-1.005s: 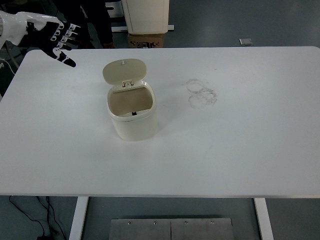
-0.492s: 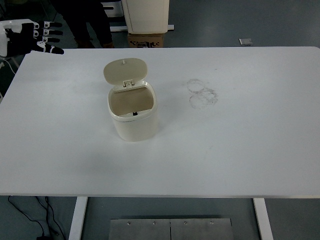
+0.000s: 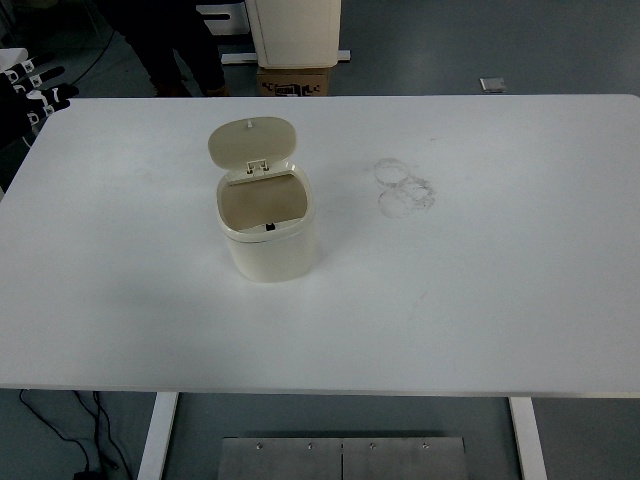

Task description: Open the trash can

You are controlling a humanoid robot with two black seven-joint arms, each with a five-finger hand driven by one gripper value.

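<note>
A small cream trash can [image 3: 267,225] stands on the white table [image 3: 450,300], left of the middle. Its lid [image 3: 251,142] is flipped up and back, and the inside shows empty. My left hand [image 3: 28,88] shows only at the far left edge, beyond the table's back-left corner, well away from the can. Its black-and-white fingers are spread and hold nothing. My right hand is out of view.
Faint ring-shaped smudges [image 3: 403,186] mark the table right of the can. Behind the table stand a white cabinet [image 3: 293,30] and a cardboard box [image 3: 296,80]. A person's dark legs [image 3: 175,40] show at the back left.
My left hand has drawn back to the left, off the table's back-left corner, and now mostly leaves the picture. The can and its raised lid have not moved.
</note>
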